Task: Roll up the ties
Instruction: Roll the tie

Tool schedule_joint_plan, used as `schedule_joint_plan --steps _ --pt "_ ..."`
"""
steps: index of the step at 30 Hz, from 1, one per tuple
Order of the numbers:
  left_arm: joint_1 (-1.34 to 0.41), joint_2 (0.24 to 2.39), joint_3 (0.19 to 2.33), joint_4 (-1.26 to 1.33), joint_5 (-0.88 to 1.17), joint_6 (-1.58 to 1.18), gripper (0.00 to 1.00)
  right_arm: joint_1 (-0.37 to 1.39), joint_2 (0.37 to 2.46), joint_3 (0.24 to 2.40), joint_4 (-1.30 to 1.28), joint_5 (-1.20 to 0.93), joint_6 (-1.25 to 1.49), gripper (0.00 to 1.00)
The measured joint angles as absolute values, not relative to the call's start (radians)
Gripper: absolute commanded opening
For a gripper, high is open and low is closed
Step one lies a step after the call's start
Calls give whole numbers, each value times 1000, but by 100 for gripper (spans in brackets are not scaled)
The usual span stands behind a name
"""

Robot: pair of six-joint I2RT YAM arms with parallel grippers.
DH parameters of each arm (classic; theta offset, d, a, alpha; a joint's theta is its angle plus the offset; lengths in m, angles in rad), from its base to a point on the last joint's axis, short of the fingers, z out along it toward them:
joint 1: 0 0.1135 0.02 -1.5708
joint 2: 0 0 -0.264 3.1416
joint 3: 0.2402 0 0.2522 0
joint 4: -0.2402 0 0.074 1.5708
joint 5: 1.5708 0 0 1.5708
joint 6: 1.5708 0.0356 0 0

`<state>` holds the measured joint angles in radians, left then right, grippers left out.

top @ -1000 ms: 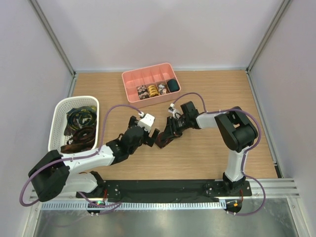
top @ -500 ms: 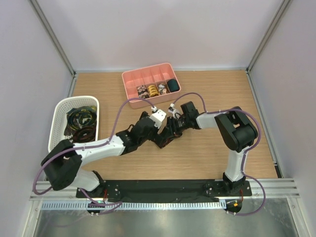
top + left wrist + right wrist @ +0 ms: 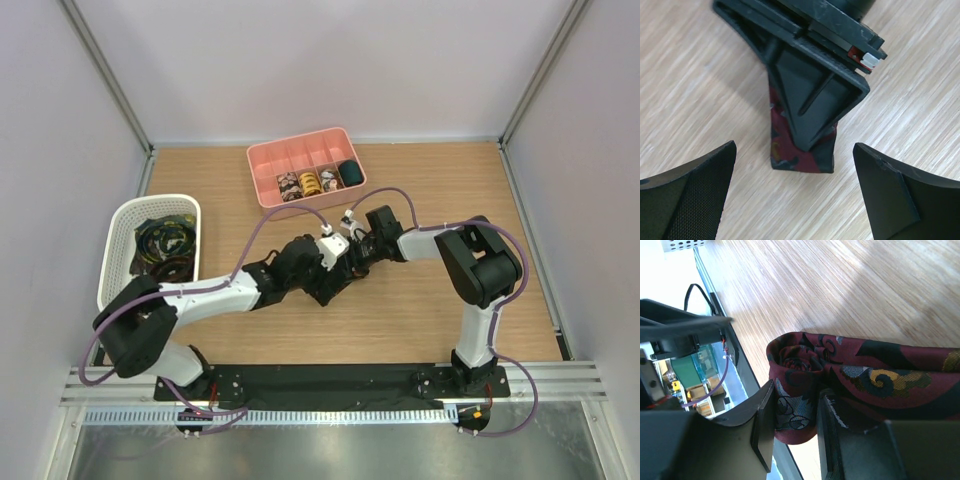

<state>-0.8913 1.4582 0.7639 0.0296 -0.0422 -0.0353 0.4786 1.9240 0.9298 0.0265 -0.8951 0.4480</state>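
L arm [image 3: 215, 297] & R arm [image 3: 478, 262]: white links, blk joints. Purple cable [image 3: 262, 228] loops off behind each gripper. L gripper [image 3: 800, 195] fingers [image 3: 690, 195] are matte blk wedges w/ fine mesh texture. R gripper [image 3: 792, 427] blk, ribbed; small red/white connector [image 3: 867, 56] on its body.

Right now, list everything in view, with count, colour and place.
table: one, light wood, under everything
tray: one, pink, divided, far side of table
rolled ties: four, dark and yellow prints, tray's near compartments
basket: one, white mesh, left edge
loose ties: count unclear, dark prints, heaped in basket
red tie: one, dark red print, mid-table
left pincer: open, either side of red tie's end
right pincer: shut on red tie
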Motion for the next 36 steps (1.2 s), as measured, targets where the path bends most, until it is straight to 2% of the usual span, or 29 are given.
schedule_joint_plan --steps 13,16,17,22,23,26,36 --pt "-890 1676 920 -77 -18 14 98 479 1924 926 34 -898 448 1" --pt "-890 1716 952 -91 -14 27 93 479 1924 926 35 -899 448 1" --pt "-890 1726 957 -93 -7 29 87 479 1924 926 36 -899 448 1" --pt "-890 1751 964 -112 8 37 72 479 1924 925 38 -900 448 1" --pt "-890 1752 965 -115 9 37 65 479 1924 925 38 -900 448 1" --pt "-890 1753 966 -122 17 34 56 479 1924 925 38 -900 448 1" --pt "-896 1753 966 -125 22 26 48 480 1925 927 40 -900 447 1"
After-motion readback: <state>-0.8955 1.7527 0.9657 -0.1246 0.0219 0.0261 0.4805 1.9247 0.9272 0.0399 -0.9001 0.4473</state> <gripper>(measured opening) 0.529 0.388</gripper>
